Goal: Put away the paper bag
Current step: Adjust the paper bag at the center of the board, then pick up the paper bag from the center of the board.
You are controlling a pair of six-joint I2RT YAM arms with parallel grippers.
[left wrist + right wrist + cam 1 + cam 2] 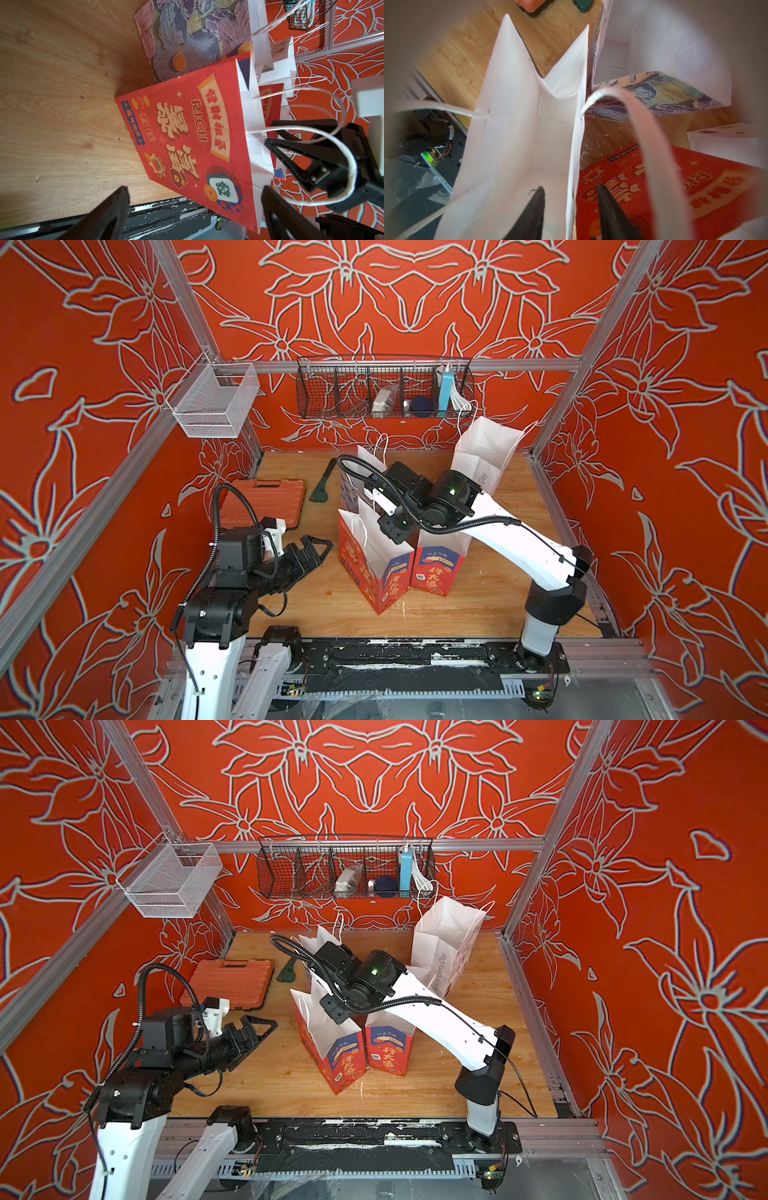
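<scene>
Several paper bags stand on the wooden table. The red paper bag stands front centre, next to a second red bag. A floral bag is behind them and a white bag stands at the back right. My right gripper reaches down over the red bag's rim. One finger is inside and one outside its white wall, the jaws narrowed but clear of the paper. A rope handle loops by it. My left gripper is wide open left of the bag, holding nothing.
An orange tool case and a dark green object lie at the back left. A black wire basket with small items hangs on the back rail. A white mesh basket hangs on the left rail. Aluminium posts frame the cell.
</scene>
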